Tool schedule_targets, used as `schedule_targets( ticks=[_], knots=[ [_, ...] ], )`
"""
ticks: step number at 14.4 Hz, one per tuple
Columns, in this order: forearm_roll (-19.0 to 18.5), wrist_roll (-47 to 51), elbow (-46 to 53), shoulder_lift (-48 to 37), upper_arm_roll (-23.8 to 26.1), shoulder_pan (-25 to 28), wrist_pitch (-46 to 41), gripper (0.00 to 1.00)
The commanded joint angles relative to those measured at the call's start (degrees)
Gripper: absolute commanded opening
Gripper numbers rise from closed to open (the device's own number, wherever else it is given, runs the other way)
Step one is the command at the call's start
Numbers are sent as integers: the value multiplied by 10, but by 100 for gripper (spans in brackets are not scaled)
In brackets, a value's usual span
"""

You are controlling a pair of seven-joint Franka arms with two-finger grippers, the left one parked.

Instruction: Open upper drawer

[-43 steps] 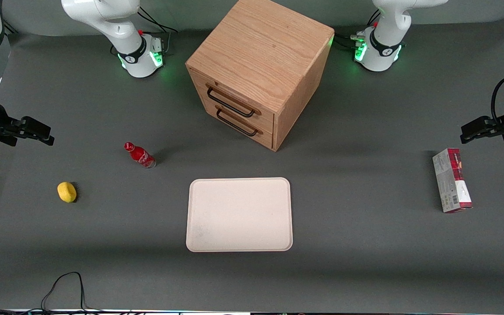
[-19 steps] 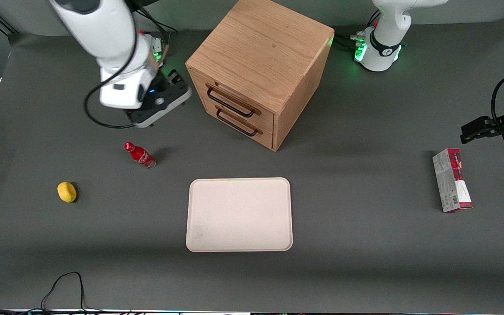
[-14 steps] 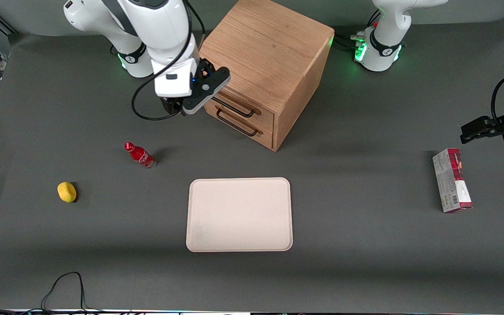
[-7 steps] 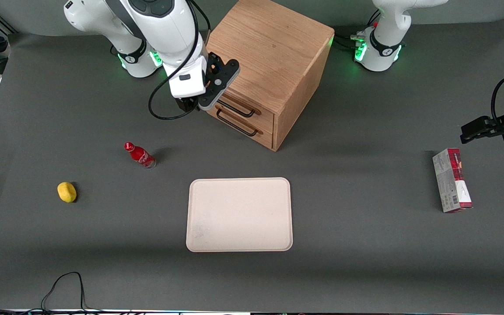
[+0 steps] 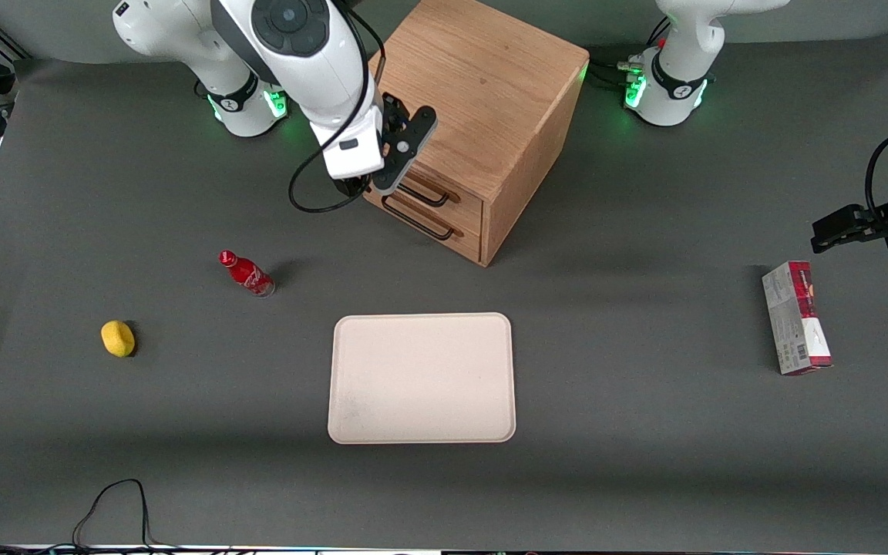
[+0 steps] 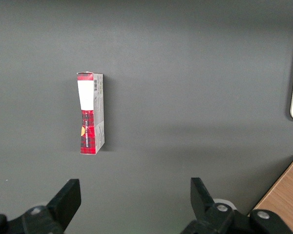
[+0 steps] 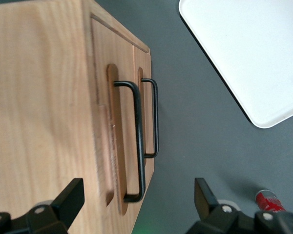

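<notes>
The wooden cabinet (image 5: 475,77) stands near the arm bases with its two drawers turned partly toward the working arm's end of the table. The upper drawer (image 5: 465,210) is shut, and my wrist covers part of its thin black handle (image 5: 425,196). My gripper (image 5: 367,181) hangs above that drawer. In the right wrist view the gripper (image 7: 136,195) is open. Its two fingertips (image 7: 71,197) hang above the end of the upper drawer's handle (image 7: 138,146) with wide gaps, touching nothing. The upper drawer's face (image 7: 101,122) lies flush with the lower drawer.
A cream tray (image 5: 421,378) lies nearer the front camera than the cabinet. A red bottle (image 5: 246,274) and a yellow lemon (image 5: 117,338) lie toward the working arm's end. A red and grey box (image 5: 796,317) lies toward the parked arm's end.
My right arm swung in from the working arm's end of the table to the cabinet. The gripper now sits above the upper drawer's handle. The drawers have not moved.
</notes>
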Motion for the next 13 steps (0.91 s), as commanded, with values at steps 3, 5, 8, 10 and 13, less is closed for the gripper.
schedule_targets(
  ticks=[3,5,8,10,13],
  knots=[
    [10,-17,-98,-25,-8,6,89,100],
    [10,-18,-129,-32,-8,6,122,100],
    [10,-31,-160,-33,-8,6,157,100],
    [10,-31,-170,-34,-8,7,168,100],
    [10,-33,-174,-32,-8,6,175,100]
  ],
)
